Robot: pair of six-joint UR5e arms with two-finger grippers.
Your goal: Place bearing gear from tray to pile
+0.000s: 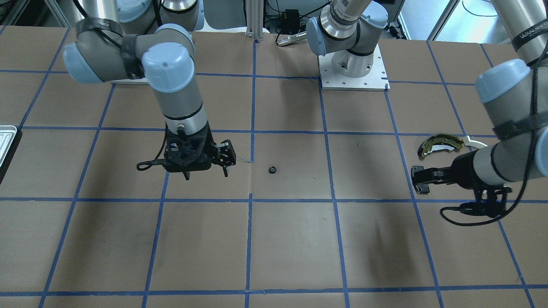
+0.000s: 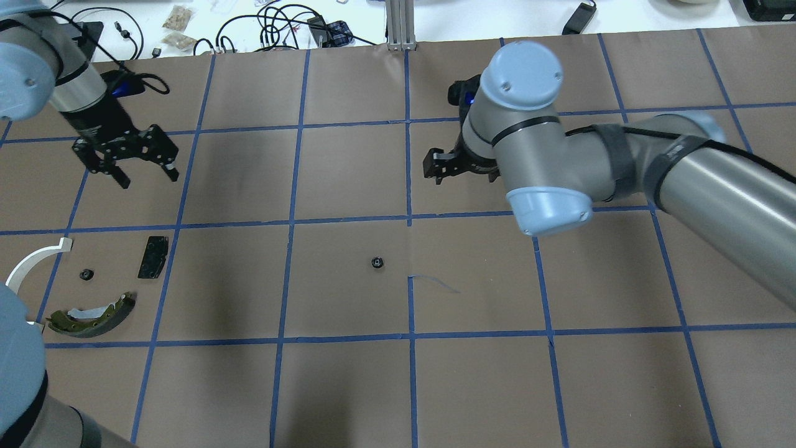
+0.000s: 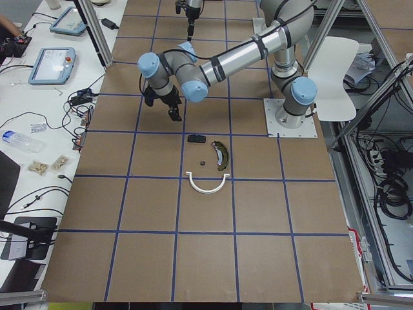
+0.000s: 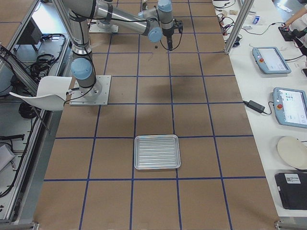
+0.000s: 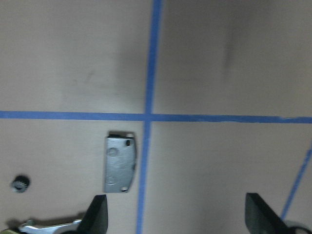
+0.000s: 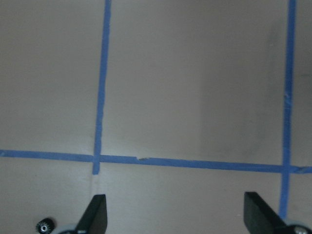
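Note:
A small black bearing gear lies alone on the brown table near its middle; it also shows in the front view and at the lower left of the right wrist view. My right gripper hangs open and empty just beyond it. The pile lies at the left: black brake pad, brass-and-dark brake shoe, white arc and a second small gear. My left gripper is open and empty above the table beyond the brake pad. The ribbed silver tray holds nothing.
The table is brown paper with a blue tape grid. The tray lies far on my right, its corner at the front view's left edge. The left arm's white base plate stands at the robot side. Cables and tablets lie beyond the far edge.

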